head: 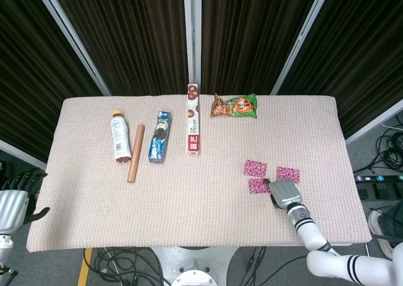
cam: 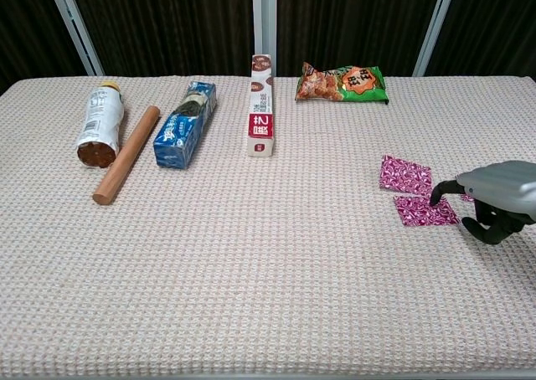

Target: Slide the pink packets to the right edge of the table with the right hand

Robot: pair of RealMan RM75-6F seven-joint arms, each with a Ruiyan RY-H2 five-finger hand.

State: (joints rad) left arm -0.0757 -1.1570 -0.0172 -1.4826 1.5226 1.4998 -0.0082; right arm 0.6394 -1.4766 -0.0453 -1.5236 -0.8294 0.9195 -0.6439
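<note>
Pink packets (head: 256,167), head view: three flat squares lying apart on the counter (head: 189,210), right of centre; one upper left, one at upper right (head: 288,174), one below (head: 259,186) with its right edge touching the right robot hand (head: 284,192). That hand rests low on the cloth, fingers curled under, holding nothing. Left robot hand (head: 14,201) idles off the counter's left edge, fingers apart. Chest view: two packets show, the lower one (cam: 425,212) under a dark fingertip (cam: 436,199) of the right robot hand (cam: 497,197); the third is mostly hidden behind it. Handling advice: keep the fingertip pressed flat and light, drag rightward along the cloth so the packet neither lifts nor buckles, then gather each remaining packet in turn, stopping short of the drop.
</note>
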